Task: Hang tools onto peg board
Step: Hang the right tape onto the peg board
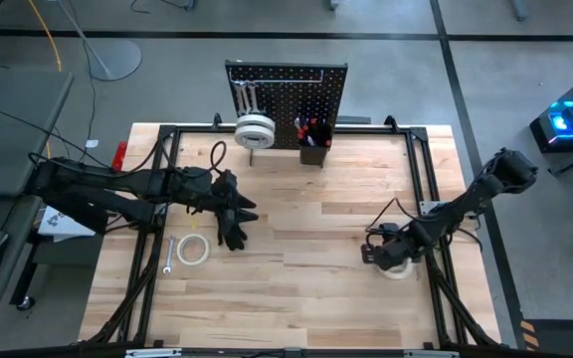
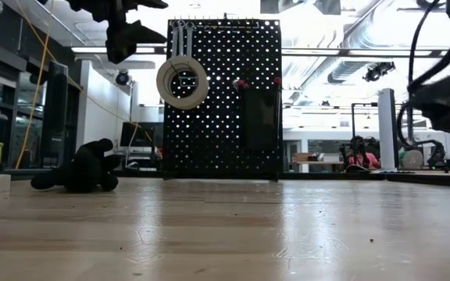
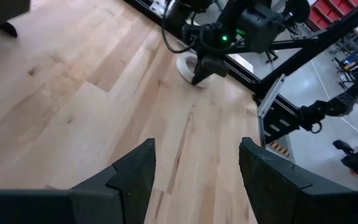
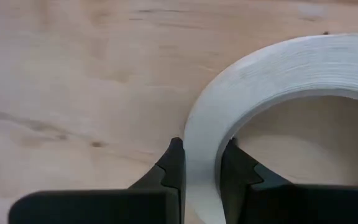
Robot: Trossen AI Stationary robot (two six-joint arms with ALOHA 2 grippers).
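High view, clock-wise over pale plank worktop (image 1: 306,249): black perforated peg board (image 1: 288,94) upright at 12, silver wrenches (image 1: 246,97) and a white tape roll (image 1: 254,130) hung on it, small black bin (image 1: 313,139) with red-handled screwdrivers alongside. Flat at 9, another tape roll (image 1: 192,250) beside a loose silver wrench (image 1: 167,255). Left pincer (image 1: 235,221) near 9, fingers spread, gripping nothing. Right pincer (image 4: 199,177) toward 4, arm folded low, pinching the smooth wall of a third white tape ring (image 4: 303,81) lying on the wood.
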